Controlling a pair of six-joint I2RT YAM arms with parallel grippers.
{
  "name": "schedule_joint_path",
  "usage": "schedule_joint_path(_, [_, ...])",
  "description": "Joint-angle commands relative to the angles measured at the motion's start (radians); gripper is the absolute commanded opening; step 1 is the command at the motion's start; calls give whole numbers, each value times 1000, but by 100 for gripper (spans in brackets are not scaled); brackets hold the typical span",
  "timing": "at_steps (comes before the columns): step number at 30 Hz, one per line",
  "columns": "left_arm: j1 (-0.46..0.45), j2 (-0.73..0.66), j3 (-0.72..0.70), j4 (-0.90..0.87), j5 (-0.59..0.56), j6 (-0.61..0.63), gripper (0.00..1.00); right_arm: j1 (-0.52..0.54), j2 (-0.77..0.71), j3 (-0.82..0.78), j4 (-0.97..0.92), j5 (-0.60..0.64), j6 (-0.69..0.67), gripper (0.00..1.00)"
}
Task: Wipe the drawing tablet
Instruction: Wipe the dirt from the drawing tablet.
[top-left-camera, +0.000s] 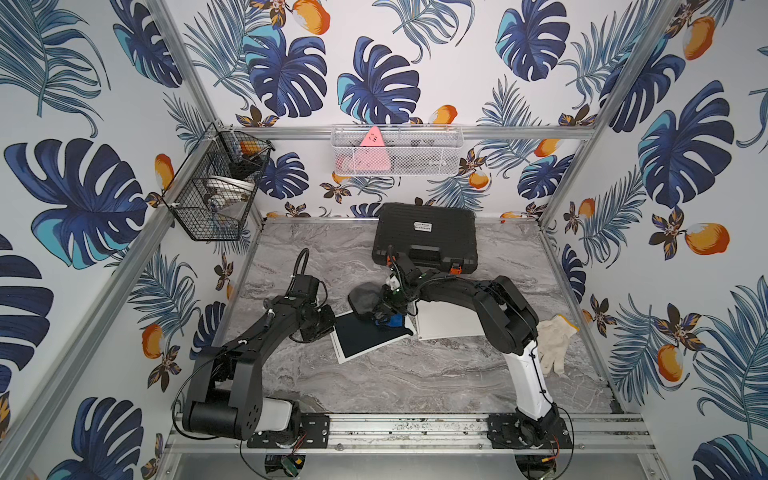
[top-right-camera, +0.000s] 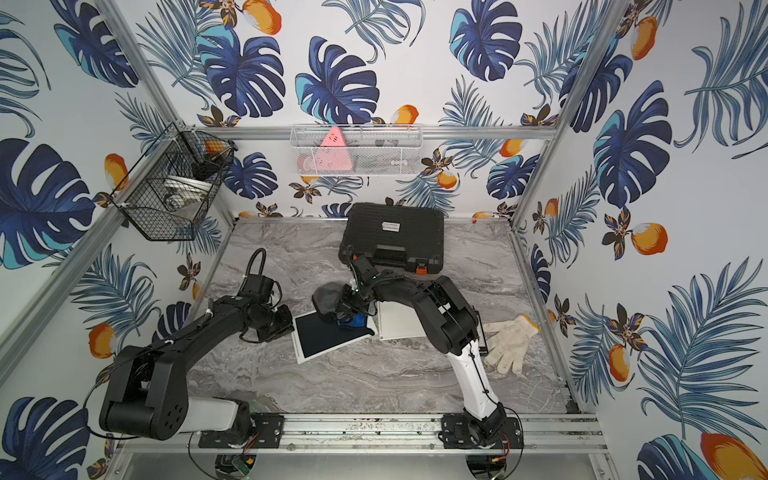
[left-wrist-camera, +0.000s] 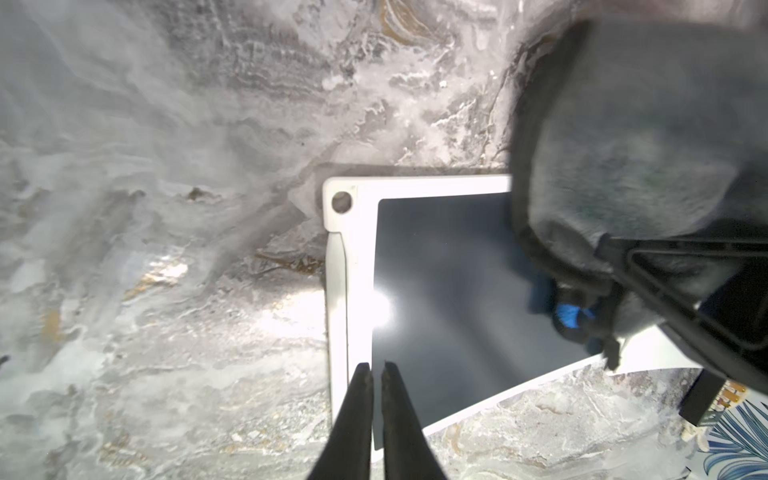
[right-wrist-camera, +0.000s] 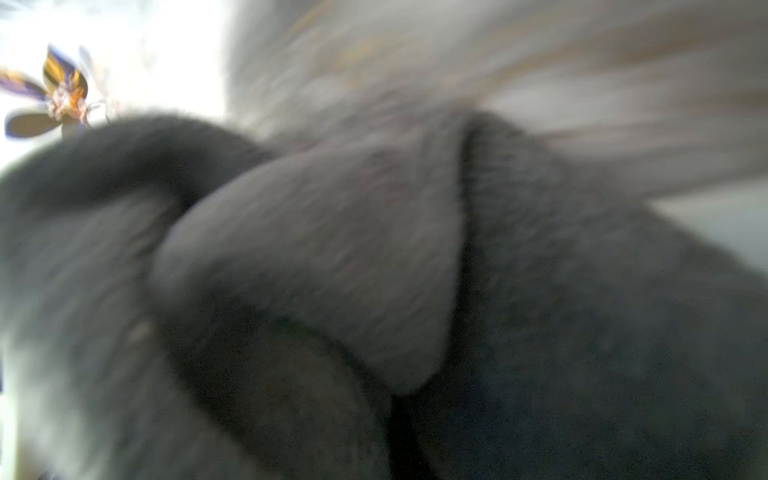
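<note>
Tablet: the white-framed, dark-screened drawing tablet (top-left-camera: 361, 340) lies flat and skewed near the middle of the grey marble-patterned tabletop (top-left-camera: 374, 386). In both top views its right end sits just beside a flat white rectangular board (top-left-camera: 449, 324).

Right claw (top-left-camera: 388, 320): over the far right part of the screen, closed on a bunched dark grey fleece cloth (top-left-camera: 363, 299). The cloth hangs onto the tablet's far edge. The right wrist view is filled by blurred cloth folds (right-wrist-camera: 332, 270), so the fingers are hidden there. The left wrist view shows something blue under the claw, low over the screen (left-wrist-camera: 449, 270).

Left claw (left-wrist-camera: 376, 368): all but closed, with a thin slit between the black fingers and nothing in it. It sits over the tablet's left frame edge. I cannot tell whether it touches.

Also present: a black hard plastic case with an orange latch (top-left-camera: 424, 237) at the back, and a white knit work glove (top-left-camera: 555, 345) well to the right.
</note>
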Motion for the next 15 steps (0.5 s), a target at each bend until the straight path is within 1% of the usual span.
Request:
schedule_joint_path(1, [-1, 12, 11, -10, 28, -16, 16, -38, -35, -49, -85, 70, -43, 0])
schedule_joint_path(4, [-1, 43, 10, 10, 49, -18, 17, -41, -49, -49, -124, 95, -79, 0])
schedule_joint_path(7, [-1, 77, 9, 21, 55, -14, 18, -19, -53, -46, -142, 111, -86, 0])
schedule_joint_path(15, [-1, 111, 0, 22, 19, 0, 15, 64, -33, -8, -159, 126, -82, 0])
